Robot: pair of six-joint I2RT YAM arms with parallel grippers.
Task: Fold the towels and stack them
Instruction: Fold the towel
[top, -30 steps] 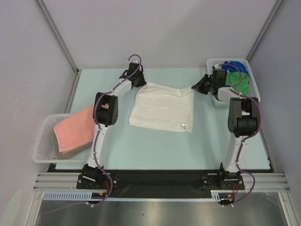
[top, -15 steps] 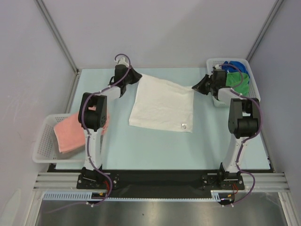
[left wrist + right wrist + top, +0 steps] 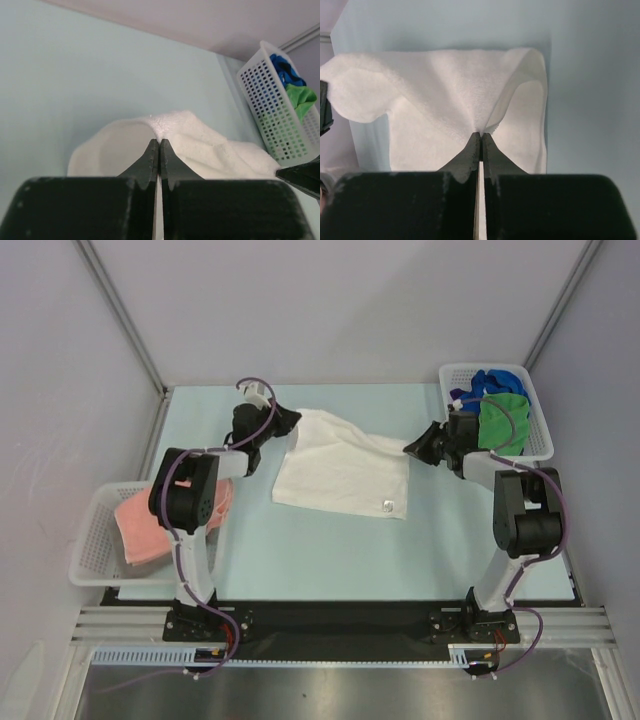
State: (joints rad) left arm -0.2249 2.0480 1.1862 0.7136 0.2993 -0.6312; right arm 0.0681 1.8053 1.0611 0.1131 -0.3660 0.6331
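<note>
Pale green table [image 3: 330, 550], white lattice basket [image 3: 88, 540] at L edge nr front corner, 2nd white basket [image 3: 462, 368] at far R corner

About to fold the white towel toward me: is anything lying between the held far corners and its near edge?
Nothing visible. The left gripper and right gripper pinch the white towel at its far corners; between them and its near edge lies only its own cloth on the table.
</note>
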